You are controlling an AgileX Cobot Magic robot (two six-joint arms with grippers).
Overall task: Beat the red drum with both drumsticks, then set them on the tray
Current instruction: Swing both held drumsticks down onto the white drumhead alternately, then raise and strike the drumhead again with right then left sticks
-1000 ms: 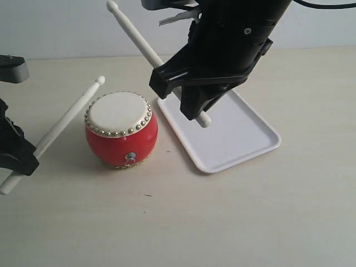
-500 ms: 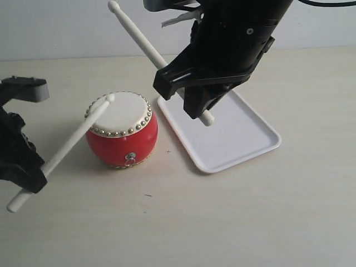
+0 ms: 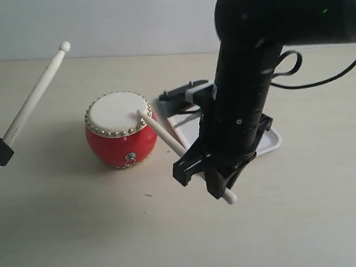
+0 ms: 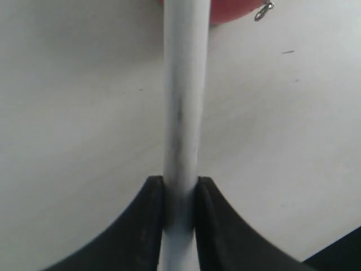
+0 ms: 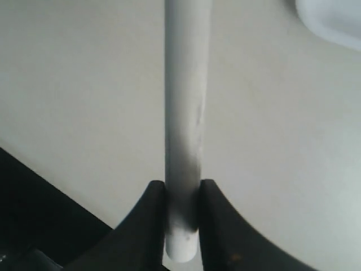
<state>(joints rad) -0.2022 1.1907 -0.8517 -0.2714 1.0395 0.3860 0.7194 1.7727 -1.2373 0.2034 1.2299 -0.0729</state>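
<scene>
The red drum (image 3: 121,133) stands left of centre, cream skin up. My right gripper (image 3: 207,179) is shut on the butt end of one drumstick (image 3: 164,136), low in front of the tray. That stick's bead tip rests on the near right part of the skin. At the far left edge my left gripper (image 3: 3,151) is shut on the other drumstick (image 3: 36,94), which points up and away, clear of the drum. The white tray (image 3: 268,139) is mostly hidden behind the right arm. Each wrist view shows a stick (image 4: 183,113) (image 5: 183,113) clamped between black fingers.
A sliver of the drum with its metal ring (image 4: 262,10) shows in the left wrist view. A tray corner (image 5: 333,17) shows in the right wrist view. The pale tabletop (image 3: 111,222) runs to a white wall at the back.
The left stick has lifted off the drum skin and swung up to the left. The right arm has dropped forward and down, bringing its stick's tip onto the skin.
</scene>
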